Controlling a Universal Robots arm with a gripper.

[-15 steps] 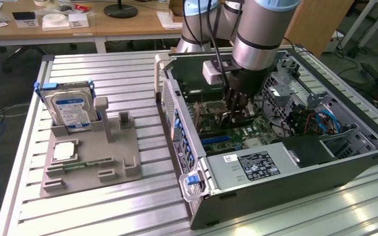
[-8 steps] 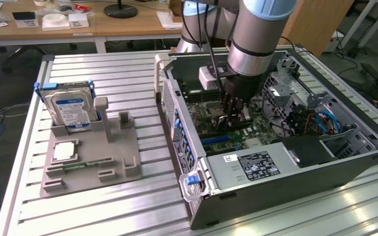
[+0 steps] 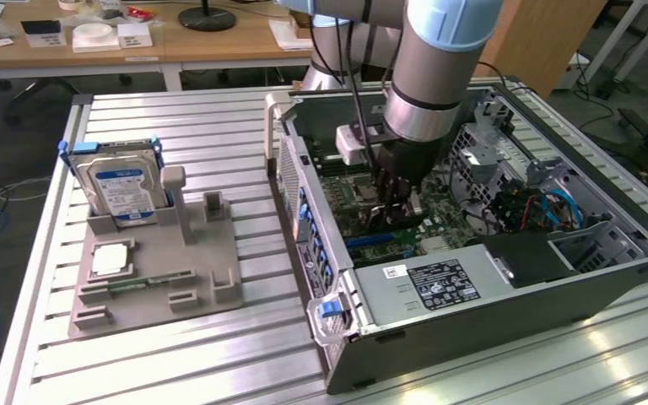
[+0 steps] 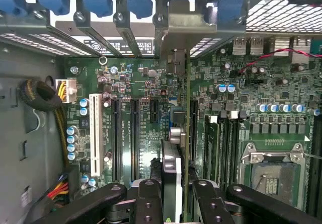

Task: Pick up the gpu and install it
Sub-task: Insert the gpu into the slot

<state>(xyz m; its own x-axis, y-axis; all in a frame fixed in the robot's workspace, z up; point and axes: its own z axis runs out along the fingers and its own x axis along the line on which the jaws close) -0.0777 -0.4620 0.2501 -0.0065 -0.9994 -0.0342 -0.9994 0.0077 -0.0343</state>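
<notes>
The gpu (image 4: 185, 133), seen edge-on and held upright above the motherboard (image 4: 146, 93) inside the open computer case (image 3: 504, 295), is clamped by the pincer (image 4: 176, 194); it is judged light, stiff and apparently fragile, best gripped along its top edge.

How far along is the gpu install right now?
Pickup looks done: the gpu is edge-on between the fingers of the tool, inside the open computer case. In hand: the card stands upright over the motherboard, its bracket end toward the rear slot openings. Whether it is fully seated I cannot tell. The hard drive sits in the grey holder.
</notes>
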